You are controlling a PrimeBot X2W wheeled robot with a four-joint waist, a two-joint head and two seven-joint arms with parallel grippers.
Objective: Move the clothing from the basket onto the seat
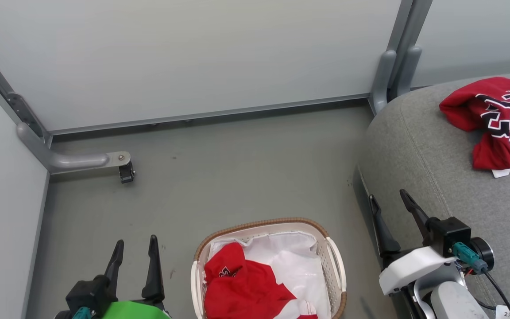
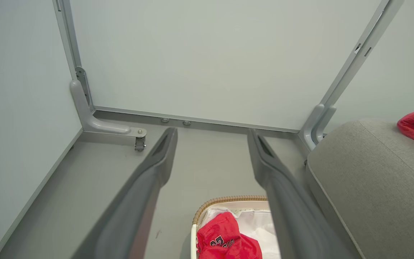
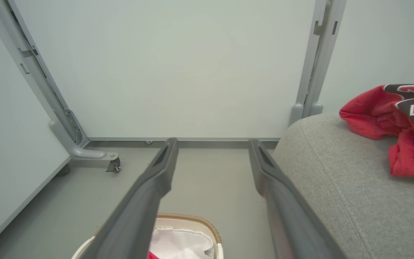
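Released, empty: left gripper (image 1: 136, 241), right gripper (image 1: 388, 196). Red clothing (image 1: 241, 288) in basket (image 1: 259, 223) at 6 o'clock; grasp risks catching liner (image 1: 295, 261), dragging it onto seat (image 1: 423, 146).

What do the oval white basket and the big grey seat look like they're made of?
Oval white basket: probably moulded plastic, matte, given its perforated wall; the brown rim looks woven. Big grey seat: fabric upholstery, matte, showing fine weave and a stitched seam.

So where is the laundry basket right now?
In the head view the basket sits on the floor at bottom centre, between the left gripper and right gripper, beside the seat.
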